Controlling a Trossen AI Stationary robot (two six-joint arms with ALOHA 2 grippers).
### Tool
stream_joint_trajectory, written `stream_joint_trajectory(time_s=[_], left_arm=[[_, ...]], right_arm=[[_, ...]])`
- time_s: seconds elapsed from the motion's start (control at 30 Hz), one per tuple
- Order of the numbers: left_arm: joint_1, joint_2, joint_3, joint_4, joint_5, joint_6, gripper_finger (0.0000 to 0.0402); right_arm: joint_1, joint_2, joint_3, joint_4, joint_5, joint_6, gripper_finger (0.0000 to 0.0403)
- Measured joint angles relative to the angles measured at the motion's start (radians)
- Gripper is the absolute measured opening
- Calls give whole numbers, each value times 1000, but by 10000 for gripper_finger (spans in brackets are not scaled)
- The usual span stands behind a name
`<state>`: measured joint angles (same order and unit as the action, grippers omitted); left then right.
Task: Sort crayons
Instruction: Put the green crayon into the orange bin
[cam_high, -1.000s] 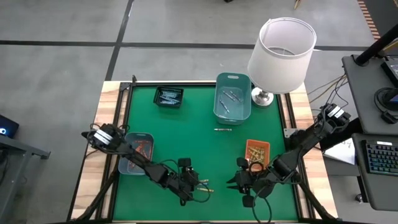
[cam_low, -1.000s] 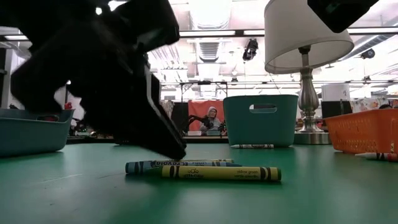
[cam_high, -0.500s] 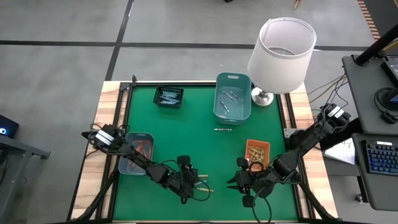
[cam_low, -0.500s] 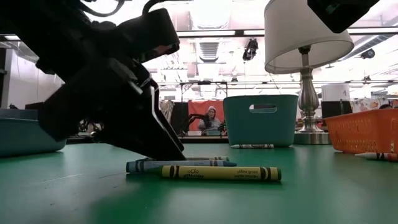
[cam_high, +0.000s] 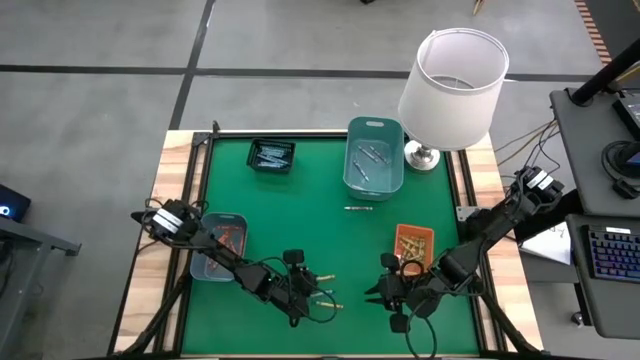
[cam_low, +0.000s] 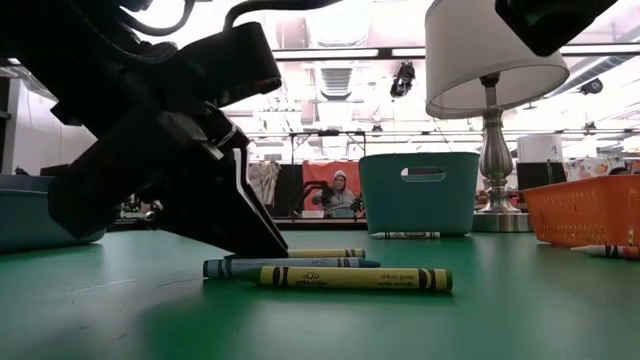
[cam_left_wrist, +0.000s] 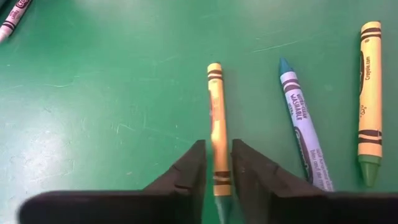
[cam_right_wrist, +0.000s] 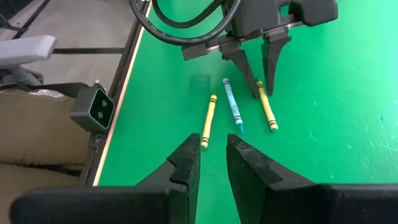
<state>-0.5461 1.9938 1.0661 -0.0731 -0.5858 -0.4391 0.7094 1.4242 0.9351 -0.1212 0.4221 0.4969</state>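
Left claw (cam_left_wrist: 216, 168): fingers narrowly apart, straddling yellow-orange crayon (cam_left_wrist: 215, 124) flat on desk (cam_left_wrist: 93, 112). Blue crayon (cam_left_wrist: 303, 137) just beside it; yellow-green crayon (cam_left_wrist: 369, 99) beyond. Right claw (cam_right_wrist: 212, 158): slightly spread, holding nothing.

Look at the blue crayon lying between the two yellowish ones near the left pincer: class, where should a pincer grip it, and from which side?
Grip the blue crayon at mid-length, coming straight down from above. It lies flat on the green table, so only its long sides are free; fingers should straddle it across its width. The gaps to the yellowish crayon at the left pincer and the green-tipped crayon look narrow, so open only slightly.
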Motion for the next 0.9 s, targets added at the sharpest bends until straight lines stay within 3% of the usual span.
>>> stream_joint_trajectory(time_s=[0.17,0.5,0.9], left_arm=[[3,0,-1,-7,-4,3,7],[15,-49,-5,36,-51,70,1],[54,-259,-4,170,-60,364,0]], right_arm=[[0,0,-2,0,1,0,68],[4,25,-3,5,105,-88,68],[4,140,-3,149,158,-235,68]])
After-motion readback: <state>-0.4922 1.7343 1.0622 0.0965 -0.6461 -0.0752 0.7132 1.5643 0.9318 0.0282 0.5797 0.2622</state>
